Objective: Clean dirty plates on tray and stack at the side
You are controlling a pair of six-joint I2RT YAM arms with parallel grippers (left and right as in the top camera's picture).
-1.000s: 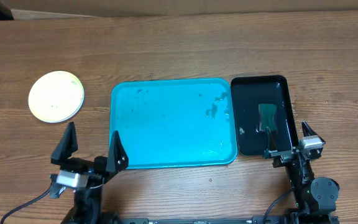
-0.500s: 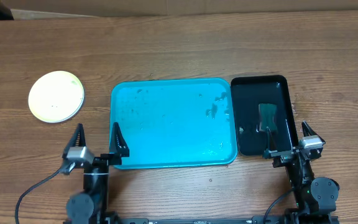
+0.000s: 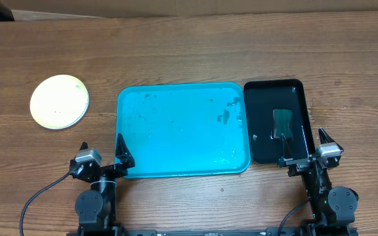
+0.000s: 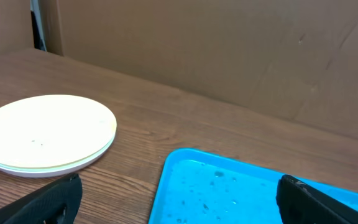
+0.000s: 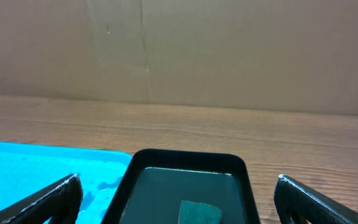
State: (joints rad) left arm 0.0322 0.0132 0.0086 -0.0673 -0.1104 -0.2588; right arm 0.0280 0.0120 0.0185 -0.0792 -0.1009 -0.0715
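The plates [image 3: 59, 101] lie in one stack on the wood table, left of the turquoise tray [image 3: 182, 167]. The top plate is pale and looks clean; a yellow-green rim shows under it in the left wrist view [image 4: 45, 130]. The tray holds no plates, only water drops and dark wet spots [image 4: 185, 162]. My left gripper [image 3: 102, 149] is open and empty at the tray's front left corner, one finger over the tray [image 4: 179, 205]. My right gripper [image 3: 302, 143] is open and empty at the front end of the black tray [image 5: 179, 205].
A glossy black tray [image 3: 299, 88] with water and a green sponge [image 3: 282, 121] stands against the turquoise tray's right side; the sponge shows in the right wrist view [image 5: 199, 211]. A brown cardboard wall [image 4: 229, 43] closes off the table's far edge.
My left gripper has turned from a slant to straight and drawn back toward the table's front edge, staying open. The right arm, the plates and both trays have not moved.
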